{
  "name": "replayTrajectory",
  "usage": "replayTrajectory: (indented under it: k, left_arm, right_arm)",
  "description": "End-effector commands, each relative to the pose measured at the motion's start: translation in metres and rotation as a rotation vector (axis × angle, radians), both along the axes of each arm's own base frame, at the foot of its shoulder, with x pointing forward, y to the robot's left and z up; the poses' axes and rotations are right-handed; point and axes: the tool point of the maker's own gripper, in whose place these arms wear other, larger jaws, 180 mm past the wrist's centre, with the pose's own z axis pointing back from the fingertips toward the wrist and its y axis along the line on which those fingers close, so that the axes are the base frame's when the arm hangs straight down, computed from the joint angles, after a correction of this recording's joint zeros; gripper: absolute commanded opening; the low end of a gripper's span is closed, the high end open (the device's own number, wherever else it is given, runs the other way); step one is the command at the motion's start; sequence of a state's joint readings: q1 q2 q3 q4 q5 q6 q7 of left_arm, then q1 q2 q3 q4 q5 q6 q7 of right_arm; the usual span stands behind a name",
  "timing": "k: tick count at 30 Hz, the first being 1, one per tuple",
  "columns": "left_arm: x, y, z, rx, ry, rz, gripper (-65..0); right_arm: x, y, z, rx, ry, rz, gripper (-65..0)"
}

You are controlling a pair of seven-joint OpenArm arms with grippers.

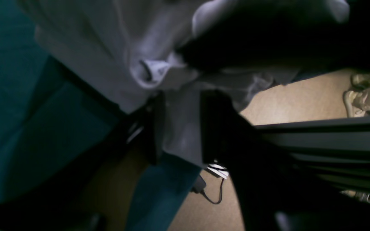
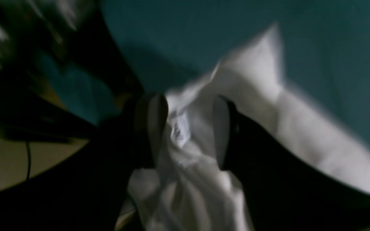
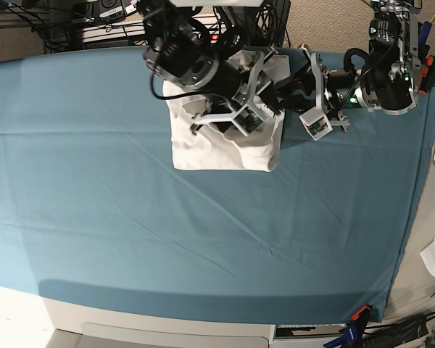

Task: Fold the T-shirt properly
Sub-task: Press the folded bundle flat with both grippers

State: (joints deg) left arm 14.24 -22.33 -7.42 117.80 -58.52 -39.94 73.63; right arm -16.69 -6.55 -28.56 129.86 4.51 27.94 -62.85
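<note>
Mostly bare cloth (image 3: pixel 130 239) around T-shirt (image 3: pixel 203 152)

My bench: table (image 3: pixel 167 335) draped in teal cloth (image 3: pixel 203 239); beige floor (image 1: pixel 300 99); cables (image 3: pixel 72 32) behind; dim light.
</note>
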Motion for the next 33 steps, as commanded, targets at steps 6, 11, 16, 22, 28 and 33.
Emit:
replayTrajectory:
  k: [6,11,16,22,28,33]
  left_arm:
    - [0.002,-0.002,0.011,-0.033,-0.029,-0.003,-45.7]
    - [-0.001,-0.008,0.020,-0.095,-0.026,-0.017,-59.6]
    - [-0.005,-0.019,0.040,-0.175,-0.049,-0.047,-65.0]
    - [-0.019,-0.039,0.088,-0.277,-0.164,-0.132,-65.0]
    - [-0.018,-0.050,0.116,-0.311,-0.297,-0.128,-65.0]
    - [-0.006,-0.068,0.107,-0.285,-0.320,-0.064,-65.0]
  right_arm:
    - [-0.001,0.005,0.041,0.105,-0.105,0.010,-38.9]
    - [0.018,-0.027,0.027,-0.010,-0.109,-0.179,-61.8]
    - [0.045,-0.079,0.025,-0.052,-0.135,-0.421,-65.0]
    - [0.060,-0.163,0.017,-0.074,-0.114,-0.699,-65.0]
    - [0.052,-0.205,0.009,-0.003,-0.059,-0.817,-65.0]
    - [0.054,-0.203,-0.033,0.006,0.058,-0.791,-65.0]
